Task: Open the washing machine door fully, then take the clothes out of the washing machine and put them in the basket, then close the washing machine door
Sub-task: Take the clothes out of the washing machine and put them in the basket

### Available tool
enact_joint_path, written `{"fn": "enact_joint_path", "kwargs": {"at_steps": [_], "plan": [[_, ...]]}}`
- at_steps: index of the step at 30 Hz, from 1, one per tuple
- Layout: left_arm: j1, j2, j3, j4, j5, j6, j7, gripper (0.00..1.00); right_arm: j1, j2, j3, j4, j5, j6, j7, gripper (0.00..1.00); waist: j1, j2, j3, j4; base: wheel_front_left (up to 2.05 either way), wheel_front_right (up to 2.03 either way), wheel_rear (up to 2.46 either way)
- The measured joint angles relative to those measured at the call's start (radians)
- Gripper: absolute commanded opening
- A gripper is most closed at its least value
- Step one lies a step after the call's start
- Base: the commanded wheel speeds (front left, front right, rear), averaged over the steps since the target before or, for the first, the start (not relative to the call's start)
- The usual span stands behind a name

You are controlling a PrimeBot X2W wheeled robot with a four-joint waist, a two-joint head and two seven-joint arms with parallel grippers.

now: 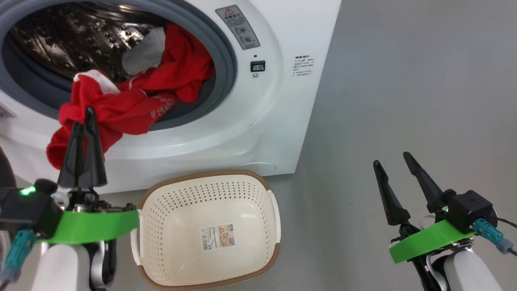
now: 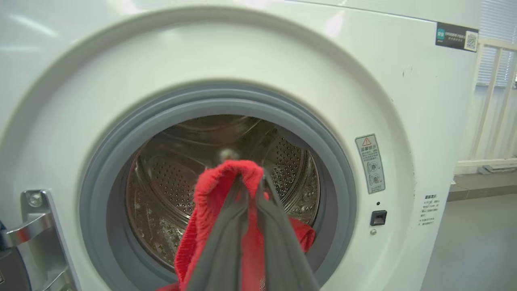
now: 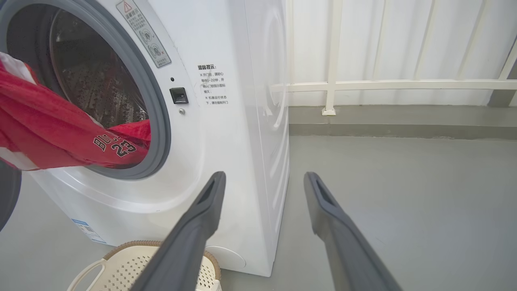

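Note:
The washing machine [image 1: 282, 81] stands with its drum mouth uncovered. Of the washing machine door I see the metal hinge [image 2: 30, 226] and a dark edge [image 3: 6, 198] at the left. Red clothes [image 1: 133, 105] spill out over the grey gasket, and a white piece [image 1: 145, 50] lies behind them in the drum. My left gripper [image 1: 83, 119] is shut on a bunched fold of the red garment [image 2: 226, 178], just outside the opening. The cream basket [image 1: 202, 176] sits on the floor below the machine, with nothing in it but its paper label. My right gripper [image 1: 391, 158] is open and holds nothing, off to the right above the floor.
Grey floor [image 1: 404, 81] stretches to the right of the machine. A white railing [image 3: 363, 85] and wall stand behind it. The basket's left rim is next to my left wrist.

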Motion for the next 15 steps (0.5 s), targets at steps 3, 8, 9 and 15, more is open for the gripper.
{"fn": "enact_joint_path", "kwargs": {"at_steps": [3, 8, 9, 15], "plan": [[0.033, -0.006, -0.009, -0.091, -0.002, 0.010, 0.016, 0.00, 0.000, -0.001, 0.001, 0.000, 0.000, 0.000, 0.000, 1.00, 0.0000, 0.0000, 0.000, 0.001, 0.00, 0.00, 0.00], [0.079, -0.008, -0.033, -0.184, -0.003, 0.021, 0.059, 0.00, 0.000, -0.002, 0.003, -0.001, 0.000, 0.000, 0.000, 1.00, 0.0000, 0.0000, 0.011, -0.001, 0.00, 0.00, 0.00], [0.087, -0.008, -0.038, -0.187, -0.003, 0.021, 0.066, 0.00, 0.000, -0.002, 0.003, -0.002, 0.000, 0.000, 0.000, 1.00, 0.0000, 0.0000, 0.014, -0.001, 0.00, 0.00, 0.00], [0.112, -0.014, -0.058, -0.142, -0.034, 0.026, 0.075, 0.00, -0.001, -0.001, 0.006, -0.002, 0.000, 0.000, 0.000, 1.00, 0.0000, 0.0000, 0.035, -0.007, 0.00, 0.00, 0.00]]}}
